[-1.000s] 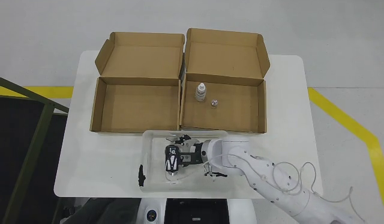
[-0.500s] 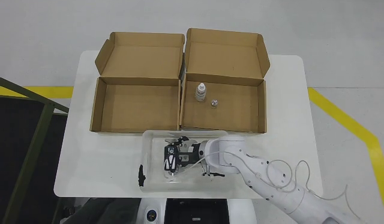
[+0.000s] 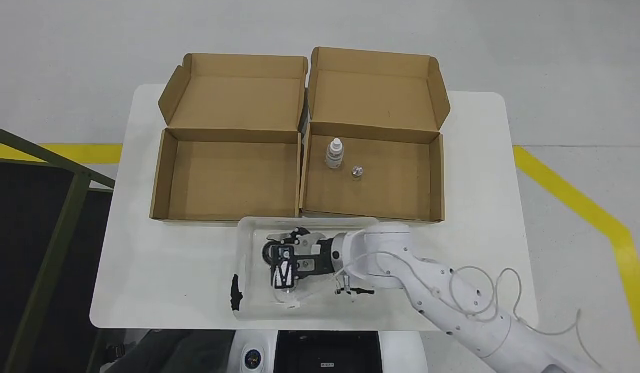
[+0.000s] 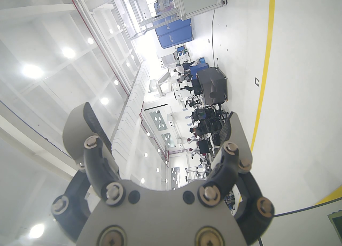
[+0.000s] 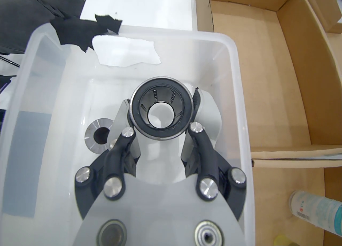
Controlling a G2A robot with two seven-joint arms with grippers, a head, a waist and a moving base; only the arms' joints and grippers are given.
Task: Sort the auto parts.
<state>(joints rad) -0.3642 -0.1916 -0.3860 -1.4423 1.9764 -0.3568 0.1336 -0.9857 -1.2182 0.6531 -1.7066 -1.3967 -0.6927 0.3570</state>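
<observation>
Metal sleeve (image 5: 161, 112), bore facing the wrist, sits pinched between the right arm's fingers (image 5: 209, 113) inside the clear bin (image 5: 235, 70) at the near edge of the table (image 3: 480, 173); cardboard boxes (image 3: 230, 178) lie just beyond.

Steel bushing (image 5: 161, 109), dark bore, clamped between fingers (image 5: 209, 109) inside clear bin (image 5: 235, 70); silver flanged disc (image 5: 97, 136) beside.

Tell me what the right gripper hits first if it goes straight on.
Probably the wall of the clear bin by the white label; the right gripper, shut on the black sleeve, points there. Depth unclear.
</observation>
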